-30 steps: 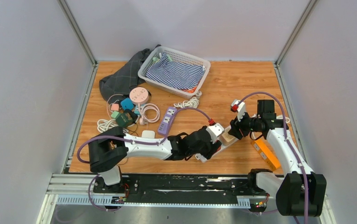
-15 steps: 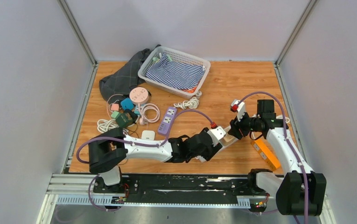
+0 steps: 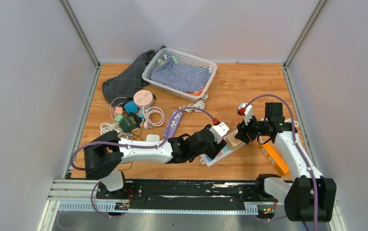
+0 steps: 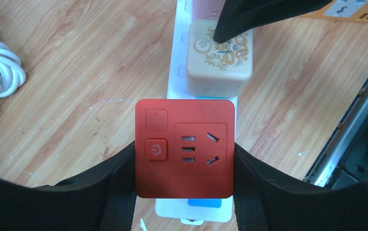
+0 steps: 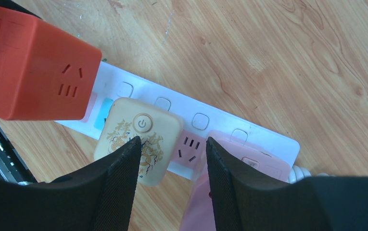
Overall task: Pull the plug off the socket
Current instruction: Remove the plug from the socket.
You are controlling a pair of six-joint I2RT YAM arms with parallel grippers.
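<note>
Red plug (image 4: 184, 148): you have it pinched on two opposite sides, with its socket face and power button turned up to the left wrist camera
Left gripper (image 4: 184, 168): fingers clamped on the red plug, one on each side
Where the plug sits: over the near end of the white power strip (image 5: 182, 108); from the right wrist view it looks raised off the strip, though you cannot see its pins
Right gripper (image 5: 172, 144): fingers spread apart, one tip on the beige adapter (image 4: 215, 67), the other over the pink adapter (image 5: 249, 156)
Beige adapter: seated in the strip just beyond the red plug, with the pink adapter next along
Wooden table (image 5: 292, 48): the white strip lies flat on it, with an orange strip (image 3: 274, 159) near it on your right
</note>
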